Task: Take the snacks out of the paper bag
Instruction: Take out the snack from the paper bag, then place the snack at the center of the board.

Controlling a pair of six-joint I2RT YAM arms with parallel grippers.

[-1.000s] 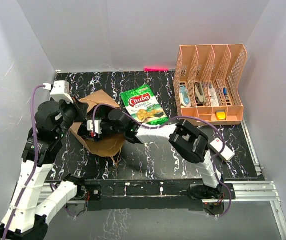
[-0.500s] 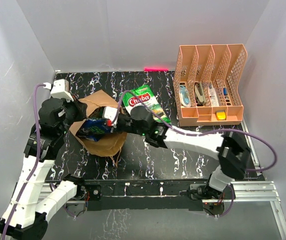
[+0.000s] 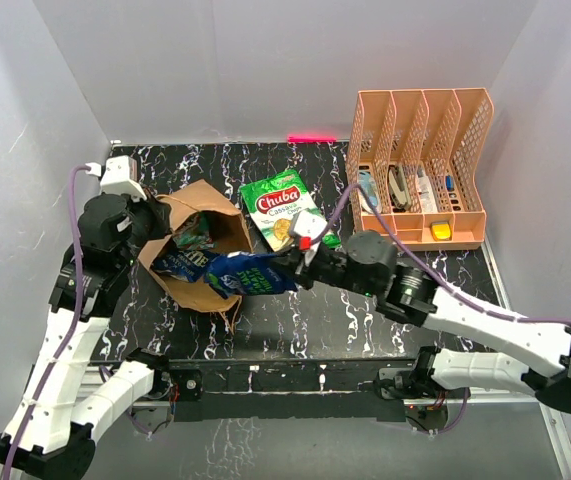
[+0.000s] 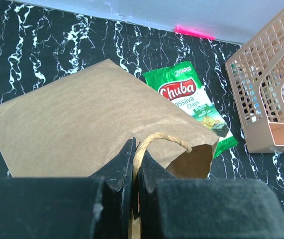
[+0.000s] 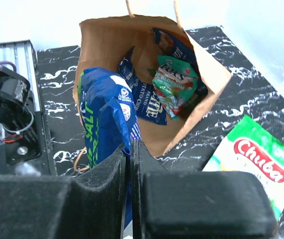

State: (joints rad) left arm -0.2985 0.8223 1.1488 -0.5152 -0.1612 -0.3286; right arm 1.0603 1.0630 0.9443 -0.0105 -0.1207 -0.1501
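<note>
The brown paper bag (image 3: 197,285) lies on its side at the left, mouth toward the right; it also shows in the left wrist view (image 4: 72,129) and the right wrist view (image 5: 107,35). My left gripper (image 4: 135,154) is shut on its twisted paper handle (image 4: 164,137). My right gripper (image 3: 293,268) is shut on a blue snack packet (image 3: 247,273), held just outside the bag's mouth; the packet (image 5: 102,114) hangs from the pads. Inside the bag lie a blue wrapper (image 5: 144,99) and a green-and-red packet (image 5: 174,84). The green Chuba chips bag (image 3: 283,207) lies on the table beyond the bag.
A peach mesh file organiser (image 3: 420,175) with small items stands at the back right. The black marbled table (image 3: 379,345) is bounded by grey walls at the back and sides. A metal rail (image 3: 505,375) runs along the near edge.
My right gripper has pulled back to the right out of the bag, drawing the blue packet out with it. My left gripper has stayed on the handle.
</note>
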